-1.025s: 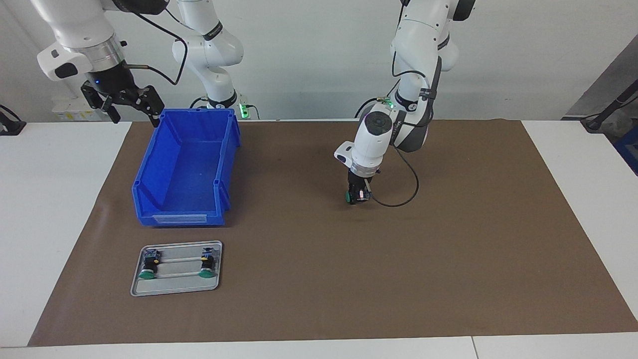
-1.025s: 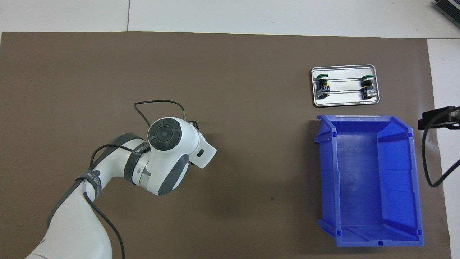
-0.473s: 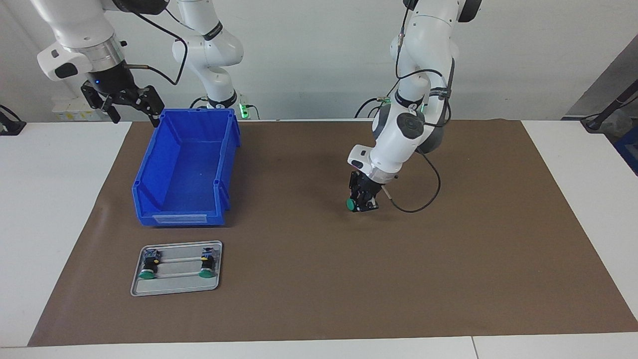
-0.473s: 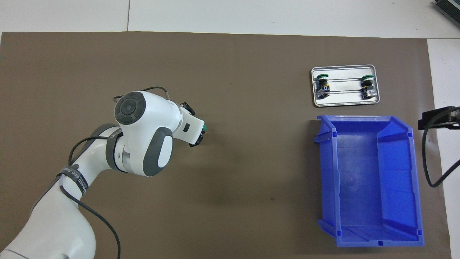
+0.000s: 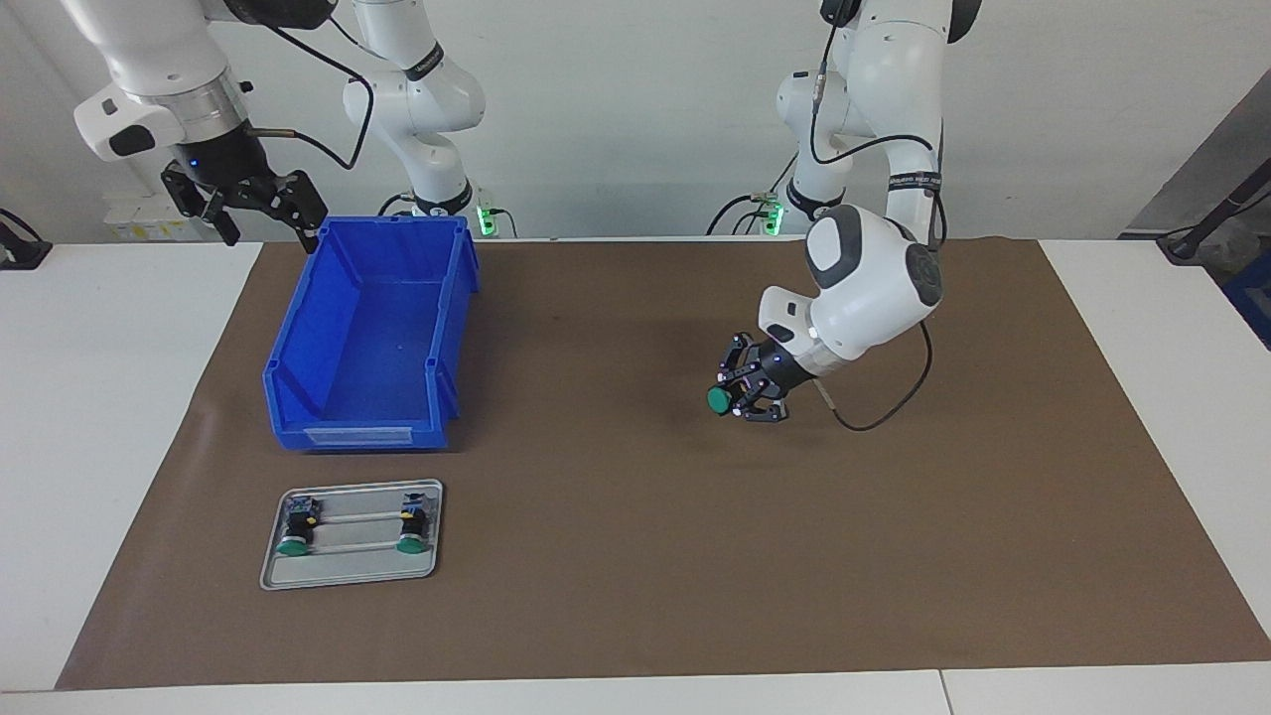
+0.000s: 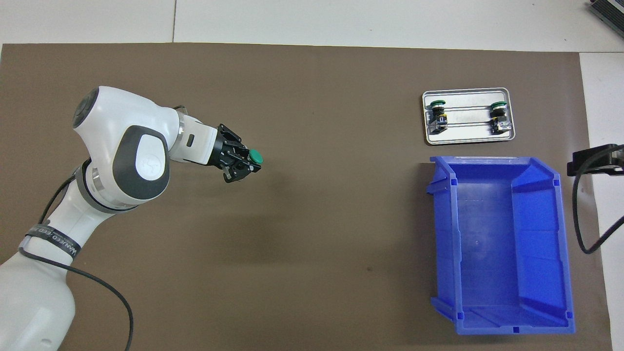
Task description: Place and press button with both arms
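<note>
Left gripper: clenched on button, tilted sideways over brown mat. Right gripper: released, waiting above blue bin. Tray: two buttons

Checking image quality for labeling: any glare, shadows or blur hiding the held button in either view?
Facing view: button in the left gripper reads sharp, green cap unglared; soft shadow on the mat under the arm. Overhead view: cap clear, body masked by the fingers; tray slightly bright.

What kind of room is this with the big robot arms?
Probably a robot lab: two white arms, the left gripper holding a green button over a brown mat, with a blue bin nearby.
</note>
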